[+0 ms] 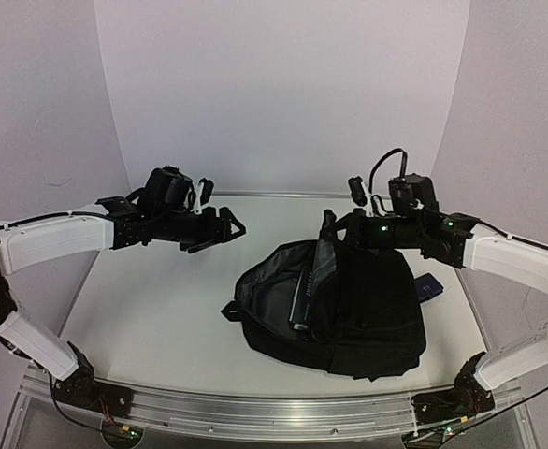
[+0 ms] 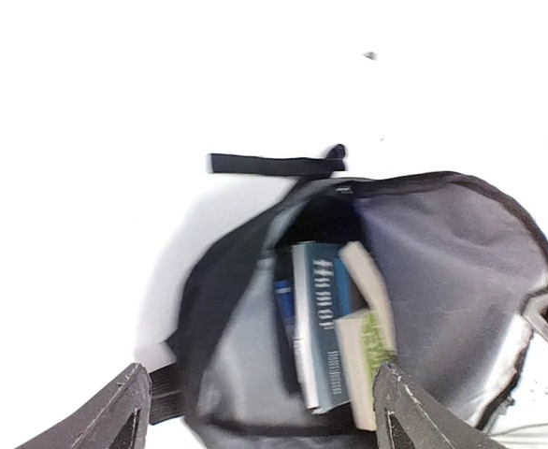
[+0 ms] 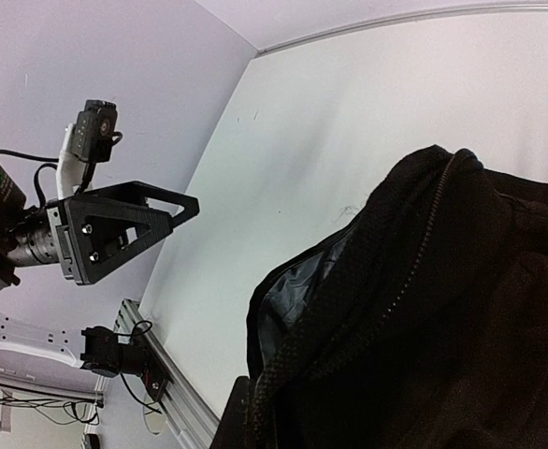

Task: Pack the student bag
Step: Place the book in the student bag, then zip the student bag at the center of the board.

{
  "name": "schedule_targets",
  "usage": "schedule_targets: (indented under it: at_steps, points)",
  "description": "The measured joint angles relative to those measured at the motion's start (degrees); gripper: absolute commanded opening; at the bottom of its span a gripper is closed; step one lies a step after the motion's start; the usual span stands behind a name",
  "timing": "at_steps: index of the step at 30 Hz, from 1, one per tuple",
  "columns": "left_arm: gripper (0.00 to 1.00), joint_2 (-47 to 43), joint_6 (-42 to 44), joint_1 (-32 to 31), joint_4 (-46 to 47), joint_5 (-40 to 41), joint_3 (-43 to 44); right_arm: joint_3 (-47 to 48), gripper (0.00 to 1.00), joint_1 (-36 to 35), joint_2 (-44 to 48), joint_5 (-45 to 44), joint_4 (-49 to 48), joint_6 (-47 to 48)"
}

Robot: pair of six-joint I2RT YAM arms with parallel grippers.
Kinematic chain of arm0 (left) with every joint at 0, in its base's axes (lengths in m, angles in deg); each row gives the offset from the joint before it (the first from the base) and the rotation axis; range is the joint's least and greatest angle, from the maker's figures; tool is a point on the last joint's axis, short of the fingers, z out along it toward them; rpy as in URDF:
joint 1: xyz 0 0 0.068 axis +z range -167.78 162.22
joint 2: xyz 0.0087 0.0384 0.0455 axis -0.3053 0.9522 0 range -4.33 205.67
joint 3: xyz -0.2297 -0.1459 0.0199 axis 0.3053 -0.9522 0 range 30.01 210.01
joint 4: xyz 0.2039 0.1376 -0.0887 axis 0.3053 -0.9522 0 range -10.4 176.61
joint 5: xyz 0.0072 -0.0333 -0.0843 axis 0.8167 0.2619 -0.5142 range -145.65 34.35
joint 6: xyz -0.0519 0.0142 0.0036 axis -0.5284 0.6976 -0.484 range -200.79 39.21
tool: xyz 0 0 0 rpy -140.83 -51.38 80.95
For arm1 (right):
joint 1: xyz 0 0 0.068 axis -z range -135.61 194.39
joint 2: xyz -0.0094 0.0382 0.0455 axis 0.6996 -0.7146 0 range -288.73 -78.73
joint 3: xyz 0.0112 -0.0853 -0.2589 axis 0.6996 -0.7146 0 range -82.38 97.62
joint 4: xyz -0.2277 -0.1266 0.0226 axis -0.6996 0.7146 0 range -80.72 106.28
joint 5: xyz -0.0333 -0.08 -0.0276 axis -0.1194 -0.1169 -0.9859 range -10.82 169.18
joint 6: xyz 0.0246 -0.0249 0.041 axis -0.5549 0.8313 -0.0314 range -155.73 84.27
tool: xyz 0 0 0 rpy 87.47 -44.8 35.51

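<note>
Now showing student bag [image 1: 367,309] slumped on counter [image 1: 152,309], ctr toward 3 o'clock side, mouth gaping toward 9 o'clock. Appears pinched at upper rim by right tool [image 1: 335,224], closed tight on fabric at bag's 12 o'clock edge and propping flap up. Gives no sight of that tool's fingers in own wrist view, partly filled w/ black cloth & zipper. Shows left tool [image 2: 262,412] hovering off bag's 10 o'clock, spread wide w/ nothing between fingers [image 2: 129,412], aimed into opening. Reveals several books [image 2: 325,318] inside against grey lining, spines toward mouth, leaning together. Also catches loose strap [image 2: 274,165] flat on counter beyond mouth, plus small dark blue pouch [image 1: 427,286] just beside bag at 3 o'clock.

Risks, as judged from this:
- Could lose flap through slip of thin pinch, dropping lining over books & shutting mouth.
- Could spill leaning books toward 9 o'clock if tugged or lifted too far, given sideways-facing opening.
- Could snag strap or zipper edge w/ spread left fingers on any move into or past mouth, dragging whole bag across counter.

Prob. close to done w/ loading. Likely zipping next, w/ both rims needing line-up first.
</note>
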Motion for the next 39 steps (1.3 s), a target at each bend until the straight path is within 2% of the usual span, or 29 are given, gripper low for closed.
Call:
schedule_targets:
  at_steps: [5,12,17,21,25,31,33,39]
  points:
    - [0.84,-2.4,-0.1,0.6,-2.5,1.5,-3.0,3.7,0.02,-5.1,-6.8,-4.2,-2.9,-1.5]
    - [0.85,-5.5,-0.2,0.6,-3.5,2.1,-5.3,11.9,0.07,-12.1,-21.2,-9.9,-4.5,-2.7]
    - [0.86,-7.3,-0.2,0.6,-4.0,2.1,-6.8,18.2,0.23,-15.4,-30.5,-11.7,-3.8,-2.8]
    - [0.88,-8.7,-0.2,0.6,-4.4,2.1,-7.9,22.3,0.47,-17.3,-34.4,-11.5,-4.3,-2.7]
    - [0.88,-9.3,0.3,0.6,-4.5,1.5,-8.1,23.8,0.71,-18.0,-34.6,-11.4,-4.4,-2.0]
    - [0.88,-9.4,3.3,0.8,-3.3,-0.9,-8.3,23.1,0.95,-18.0,-29.3,-14.5,-0.7,0.3]
    - [0.88,-9.7,4.6,0.7,-3.3,-1.5,-8.3,22.4,0.98,-18.0,-25.6,-16.7,1.4,1.2]
    - [0.88,-9.4,8.4,-1.9,-4.0,-1.7,-6.5,19.5,0.98,-17.3,-12.6,-24.4,5.5,3.6]
